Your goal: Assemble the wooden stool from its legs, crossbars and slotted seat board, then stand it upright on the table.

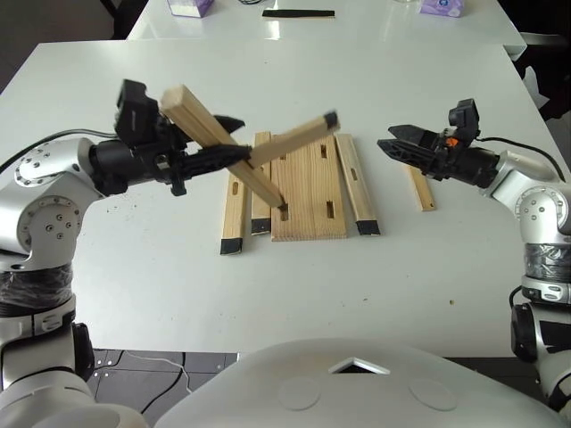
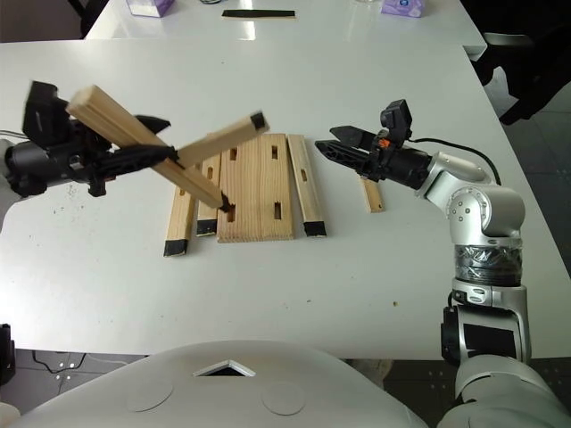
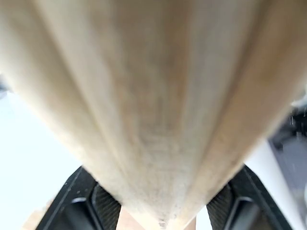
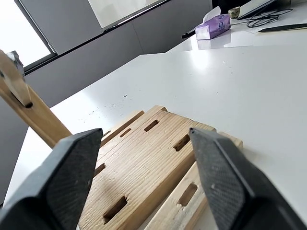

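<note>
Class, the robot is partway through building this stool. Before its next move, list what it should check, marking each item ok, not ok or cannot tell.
1. Left tool shut on the held leg: ok.
2. Held leg's lower end fully seated in a slot of the seat board: cannot tell; it touches the board there.
3. Held leg upright over the board: not ok, it leans.
4. Dark-tipped piece firmly joined to the held leg: cannot tell.
5. Right tool open and empty, beside the board: ok.
6. Short bar lying flat near the right tool: ok.
</note>
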Robot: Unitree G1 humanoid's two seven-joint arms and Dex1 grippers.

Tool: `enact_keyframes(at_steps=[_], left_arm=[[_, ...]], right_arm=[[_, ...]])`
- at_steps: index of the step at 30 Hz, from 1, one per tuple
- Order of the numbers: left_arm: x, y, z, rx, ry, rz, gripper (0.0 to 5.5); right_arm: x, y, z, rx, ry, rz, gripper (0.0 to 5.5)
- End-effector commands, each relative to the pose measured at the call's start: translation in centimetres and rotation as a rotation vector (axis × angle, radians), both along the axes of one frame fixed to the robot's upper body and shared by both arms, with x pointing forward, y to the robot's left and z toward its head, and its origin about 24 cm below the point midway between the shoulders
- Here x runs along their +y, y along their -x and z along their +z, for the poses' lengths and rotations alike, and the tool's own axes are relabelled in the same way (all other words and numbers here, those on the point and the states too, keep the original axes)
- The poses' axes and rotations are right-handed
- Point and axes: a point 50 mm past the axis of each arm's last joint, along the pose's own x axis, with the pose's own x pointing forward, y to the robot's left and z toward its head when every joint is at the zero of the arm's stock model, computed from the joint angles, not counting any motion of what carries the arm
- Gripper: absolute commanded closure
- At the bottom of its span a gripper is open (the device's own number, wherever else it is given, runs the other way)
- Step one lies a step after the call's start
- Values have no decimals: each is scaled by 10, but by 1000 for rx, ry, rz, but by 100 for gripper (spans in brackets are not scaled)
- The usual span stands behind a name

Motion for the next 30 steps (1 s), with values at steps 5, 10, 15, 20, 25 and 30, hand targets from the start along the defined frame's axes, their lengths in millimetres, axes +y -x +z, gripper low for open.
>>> enact_keyframes(at_steps=[5,10,15,20,25,30], left_arm=[[-5,-9,-2,-30,-15,-61,343],[-9,-11,14,-80,33,-84,344],[-15,-14,26,-106,76,-104,344],[-20,-14,11,-66,53,-115,344],[-23,-16,-2,-56,8,-119,344],[-23,-20,-2,-55,25,-110,344]], right_arm=[[2,-1,-7,-7,19,-29,219],[0,1,-10,-4,20,-40,219],[3,1,-14,2,26,-40,219],[4,0,-16,3,31,-35,219],[4,-4,-15,0,31,-43,219],[5,-2,-17,3,25,-44,219]])
